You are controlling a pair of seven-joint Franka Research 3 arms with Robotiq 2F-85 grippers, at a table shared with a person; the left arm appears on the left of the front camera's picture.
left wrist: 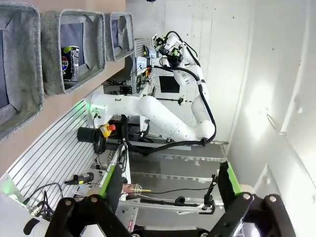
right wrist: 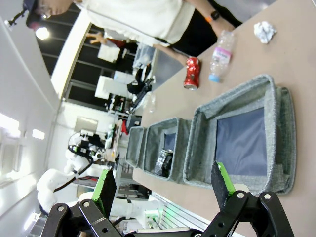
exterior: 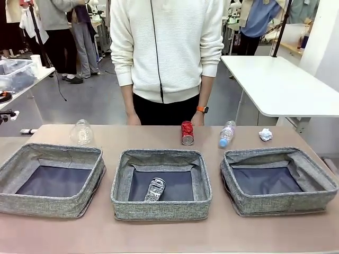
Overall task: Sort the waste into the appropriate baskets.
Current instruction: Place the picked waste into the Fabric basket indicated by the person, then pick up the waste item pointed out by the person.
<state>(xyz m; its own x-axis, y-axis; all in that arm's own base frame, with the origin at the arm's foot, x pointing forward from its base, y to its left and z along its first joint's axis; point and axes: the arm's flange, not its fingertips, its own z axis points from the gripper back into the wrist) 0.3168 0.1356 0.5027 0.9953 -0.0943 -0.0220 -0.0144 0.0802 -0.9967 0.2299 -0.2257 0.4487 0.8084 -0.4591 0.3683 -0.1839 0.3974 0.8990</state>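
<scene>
A red soda can (exterior: 187, 132) lies on its side on the worktop (exterior: 132, 136) beyond the middle basket (exterior: 159, 210). Light, thin-walled and likely slick, it looks best gripped gently across its middle. The left claw (left wrist: 169, 181) and right claw (right wrist: 162, 181) gape apart, empty.

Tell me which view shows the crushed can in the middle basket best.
The front view: the crushed can lies whole on the dark base of the middle basket. The left wrist view shows it sideways past the basket's wall; the right wrist view shows it small and far off.
</scene>
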